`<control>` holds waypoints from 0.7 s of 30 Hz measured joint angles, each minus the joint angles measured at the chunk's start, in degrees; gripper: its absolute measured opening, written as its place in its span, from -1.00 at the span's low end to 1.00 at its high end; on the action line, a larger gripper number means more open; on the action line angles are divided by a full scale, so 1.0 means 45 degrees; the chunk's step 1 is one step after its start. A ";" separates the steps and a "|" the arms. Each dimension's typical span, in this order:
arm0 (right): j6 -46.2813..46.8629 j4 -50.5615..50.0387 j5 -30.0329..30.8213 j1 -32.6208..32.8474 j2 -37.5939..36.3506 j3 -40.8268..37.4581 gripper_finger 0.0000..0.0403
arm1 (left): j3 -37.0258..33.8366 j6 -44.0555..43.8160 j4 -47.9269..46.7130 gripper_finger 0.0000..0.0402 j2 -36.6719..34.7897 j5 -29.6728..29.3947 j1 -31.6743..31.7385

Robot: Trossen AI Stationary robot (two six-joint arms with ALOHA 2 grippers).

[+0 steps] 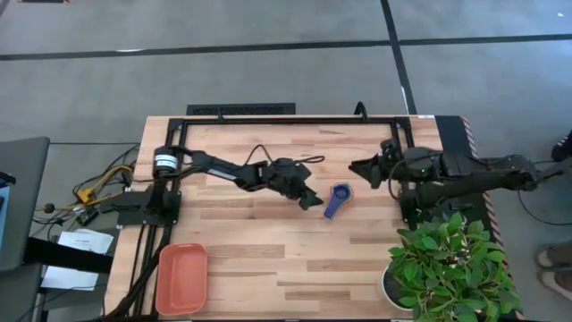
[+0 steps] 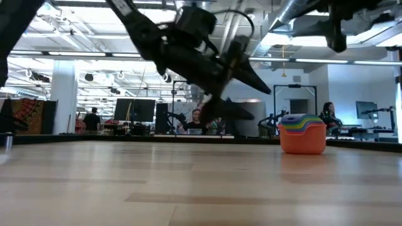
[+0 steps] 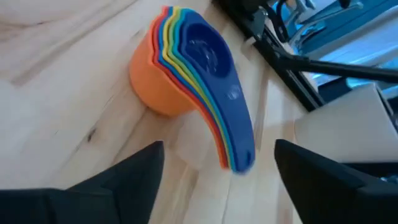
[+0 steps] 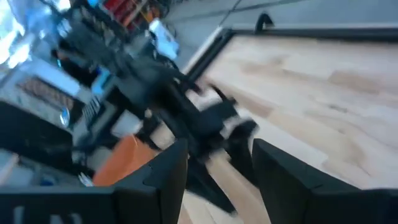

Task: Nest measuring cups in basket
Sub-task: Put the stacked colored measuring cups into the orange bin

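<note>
The measuring cups (image 1: 338, 199) stand nested in one stack on the table's middle, resting on the base of the orange outer cup, with the dark blue one innermost (image 3: 205, 46). Their stacked handles (image 3: 236, 134) point toward my left gripper (image 1: 313, 201). That gripper is open and hovers just left of the stack, raised off the table (image 2: 259, 103), a finger on either side of the handle ends (image 3: 217, 171). My right gripper (image 1: 360, 167) waits open beyond the stack, toward the far right (image 4: 217, 180). The salmon-orange basket (image 1: 181, 277) sits at the near left edge.
A potted plant (image 1: 447, 268) stands at the near right corner. A black frame rail (image 1: 295, 118) runs along the table's far edge. Bare wood lies between the stack and the basket. People and monitors (image 2: 198, 119) show in the room beyond.
</note>
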 joint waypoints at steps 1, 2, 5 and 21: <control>0.0060 -0.0025 0.0008 -0.0047 -0.0004 0.0121 0.00 | 0.0220 -0.0211 0.0012 0.50 0.0225 0.0240 0.0099; 0.0105 -0.0125 -0.0014 -0.0117 -0.0004 0.0228 -0.01 | 0.0445 -0.0326 -0.0014 0.54 0.0392 0.0509 0.0156; 0.0139 -0.0679 -0.0011 -0.0187 0.0027 0.0497 -0.03 | 0.1288 -0.0178 -0.0371 0.62 0.0795 0.1075 0.0277; -0.0454 -0.2092 0.0900 -0.0463 0.0442 0.0586 -0.11 | 0.5179 0.2484 -0.8107 0.65 0.0825 -0.1629 -0.0410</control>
